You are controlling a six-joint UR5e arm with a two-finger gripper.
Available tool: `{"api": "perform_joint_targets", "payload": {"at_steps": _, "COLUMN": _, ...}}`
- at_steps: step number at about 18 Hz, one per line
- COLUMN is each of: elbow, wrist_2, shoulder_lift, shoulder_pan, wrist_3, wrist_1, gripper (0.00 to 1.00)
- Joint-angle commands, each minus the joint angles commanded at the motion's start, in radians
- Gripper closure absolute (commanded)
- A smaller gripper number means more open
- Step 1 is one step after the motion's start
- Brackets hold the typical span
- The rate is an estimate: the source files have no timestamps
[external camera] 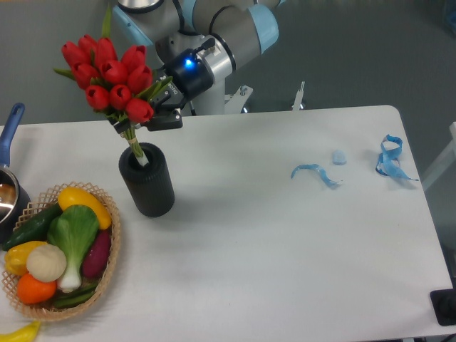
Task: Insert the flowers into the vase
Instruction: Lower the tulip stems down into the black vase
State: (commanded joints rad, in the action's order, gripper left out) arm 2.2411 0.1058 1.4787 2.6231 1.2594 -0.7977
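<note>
- Your gripper (158,107) sits at the upper left, above the table's (285,235) back edge, with the arm's (228,28) blue-lit wrist just behind it to the right.
- It is clamped on the flowers (107,75), gripping them at the stems just below the red heads; one black finger (165,122) shows under the bunch.
- The heads stand up and to the left of the gripper, the whole bunch tilted left.
- The stems run down and to the right from the gripper, and their pale lower ends dip into the mouth of the vase (147,179).
- The vase stands upright on the table, directly below the gripper and a little right of its fingertips, apart from the fingers.
- Most of the stem length is above the rim, so the bunch is only partly in.
- A basket (107,278) of vegetables lies just beside the vase at the front left.
- A blue-handled pot (8,185) shows at the left edge.
- Blue ribbon scraps (388,160) lie well apart at the right.
</note>
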Motion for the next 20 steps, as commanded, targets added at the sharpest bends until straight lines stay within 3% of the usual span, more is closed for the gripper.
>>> {"api": "perform_joint_targets", "payload": {"at_steps": 8, "elbow": 0.084, "wrist_2": 0.003, "shoulder_lift": 0.043, "shoulder_pan": 0.000, "wrist_3": 0.161, "wrist_1": 0.002, "gripper": 0.96}}
{"api": "perform_joint_targets", "payload": {"at_steps": 14, "elbow": 0.092, "wrist_2": 0.008, "shoulder_lift": 0.117, "shoulder_pan": 0.000, "wrist_3": 0.274, "wrist_1": 0.000, "gripper": 0.88}}
{"api": "perform_joint_targets", "payload": {"at_steps": 20, "elbow": 0.101, "wrist_2": 0.011, "shoulder_lift": 0.146, "shoulder_pan": 0.002, "wrist_3": 0.304, "wrist_1": 0.000, "gripper": 0.80}}
